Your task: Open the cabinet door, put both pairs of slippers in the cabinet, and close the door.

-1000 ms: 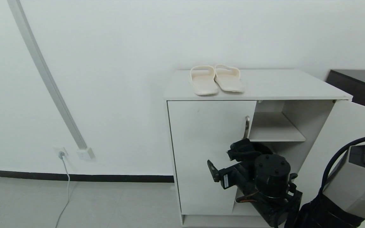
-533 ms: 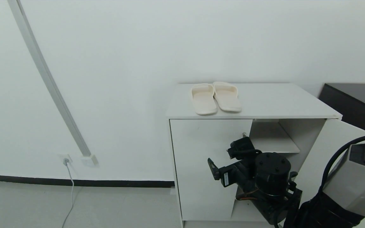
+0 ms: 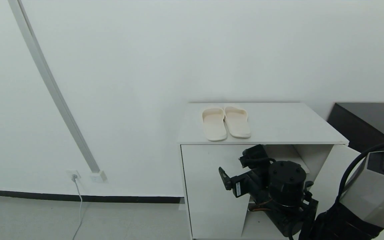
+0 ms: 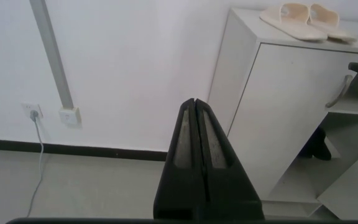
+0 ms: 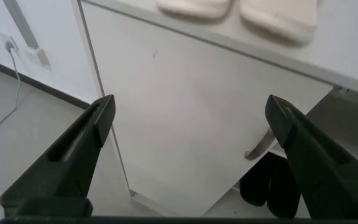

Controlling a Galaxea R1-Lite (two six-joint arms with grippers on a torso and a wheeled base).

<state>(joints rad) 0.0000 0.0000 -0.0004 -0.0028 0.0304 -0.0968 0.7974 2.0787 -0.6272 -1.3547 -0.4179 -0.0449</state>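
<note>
Head view: cream slippers (image 3: 226, 122) lie atop the cabinet (image 3: 278, 125); wrist views show a dark pair (image 5: 272, 183) inside. Right jaws stand wide, left jaws pressed together. Advise pinching both cream slippers together, squarely.

— What sort of place are you in?

— A plain indoor room, set up like the shoe corner of a home. In front of me a white laminate cabinet (image 3: 285, 123) stands against a bare white painted wall (image 3: 178, 50). A pair of cream foam slippers (image 3: 226, 122) lies on its top, and a pair of dark slippers (image 5: 275, 183) in its lower compartment.

— What else tells you so?

— A pale smooth floor (image 3: 28, 220) and a black skirting strip (image 3: 78, 199) along the wall's foot. There is a white wall socket (image 3: 73, 174) with a grey cable (image 3: 80, 206) plugged in, and a grey plastic cable duct (image 3: 56, 87) slanting up the wall. A dark brown piece of furniture (image 3: 368, 123) stands beside the cabinet, on my right.
</note>
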